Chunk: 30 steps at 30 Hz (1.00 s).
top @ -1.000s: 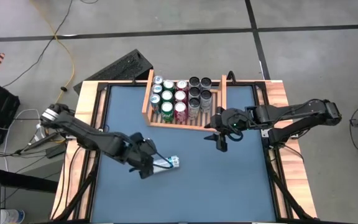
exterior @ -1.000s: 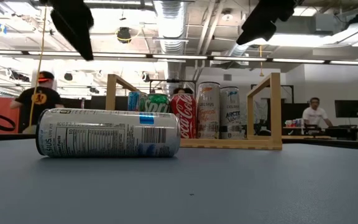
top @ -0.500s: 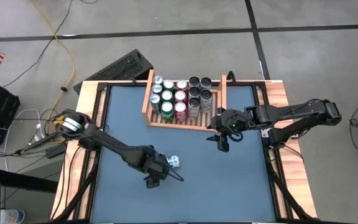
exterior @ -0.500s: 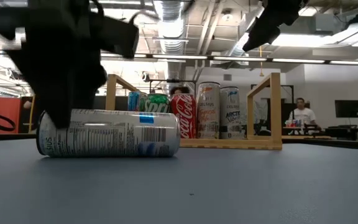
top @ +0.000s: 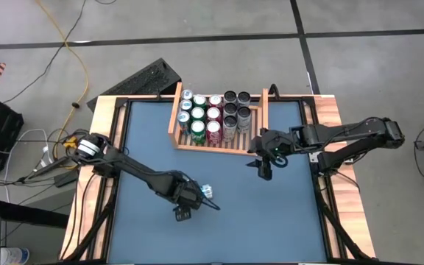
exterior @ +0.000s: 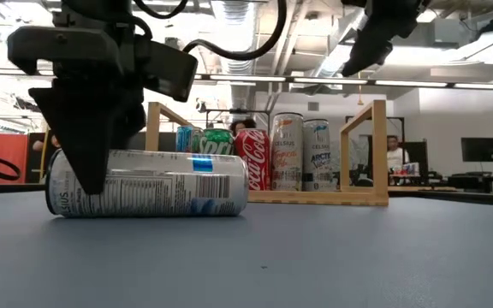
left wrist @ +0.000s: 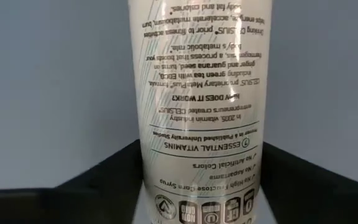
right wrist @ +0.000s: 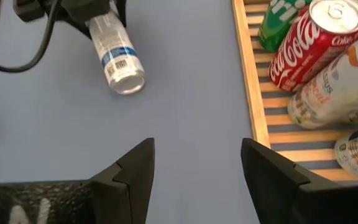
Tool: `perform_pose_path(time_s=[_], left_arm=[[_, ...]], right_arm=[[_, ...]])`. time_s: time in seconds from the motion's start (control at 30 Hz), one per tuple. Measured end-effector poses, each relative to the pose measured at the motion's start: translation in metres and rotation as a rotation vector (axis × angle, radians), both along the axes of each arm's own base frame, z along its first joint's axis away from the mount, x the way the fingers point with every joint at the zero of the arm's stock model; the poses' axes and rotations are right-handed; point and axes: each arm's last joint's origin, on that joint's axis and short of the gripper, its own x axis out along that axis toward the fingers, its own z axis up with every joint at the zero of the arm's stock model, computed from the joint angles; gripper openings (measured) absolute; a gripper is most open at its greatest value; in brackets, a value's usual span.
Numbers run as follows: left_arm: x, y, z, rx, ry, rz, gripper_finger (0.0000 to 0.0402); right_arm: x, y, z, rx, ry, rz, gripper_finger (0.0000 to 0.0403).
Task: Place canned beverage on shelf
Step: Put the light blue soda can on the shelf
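A white and silver can (top: 205, 191) lies on its side on the blue table top, left of the middle, its bottom end toward the table's right. My left gripper (top: 186, 197) stands over the can's other end and is closing on it. The shelf (top: 175, 110), a light-brown wooden rack at the far edge, holds several upright cans: green, red, white and black. My right gripper (top: 262, 171) hangs open above the table before the shelf's right front corner, with nothing between its fingers (right wrist: 129, 180). My left gripper has the can's round sides (left wrist: 157, 168) between its two fingers, near the top end, the one toward the table's left. The fingers (exterior: 88, 171) come from above, pointing steeply down, one on each side of the can. The can lies level on the table.
The shelf's front rail (right wrist: 250, 81) and raised side boards (exterior: 362, 145) border the rows of cans. A black speckled block lies beyond the table's far left corner. Bare blue surface stretches between the can and the shelf and toward the near edge. People stand in the room behind.
My left gripper has come down from above the table onto the lying can and tipped more steeply downward; its fingers now stand on both sides of the can. The can still lies where it was.
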Motion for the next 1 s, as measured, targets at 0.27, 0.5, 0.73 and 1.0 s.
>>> perform_pose_path(time_s=[0.27,0.5,0.73,1.0], left_arm=[[-0.005,-0.002,0.014,-0.092,0.143,0.03,0.0226],[-0.003,0.0,0.07,-0.322,0.352,-0.01,0.0226],[-0.01,0.026,0.113,-0.33,0.543,0.249,0.0226],[-0.013,0.017,0.119,-0.704,0.746,0.348,0.0226]], right_arm=[[-0.003,0.0,-0.003,-0.007,0.046,0.005,0.0226],[-0.003,0.0,-0.003,-0.026,0.048,0.031,0.0226],[-0.003,0.0,-0.003,-0.027,0.048,0.032,0.0226],[-0.003,0.0,-0.003,-0.044,0.05,0.05,0.0226]])
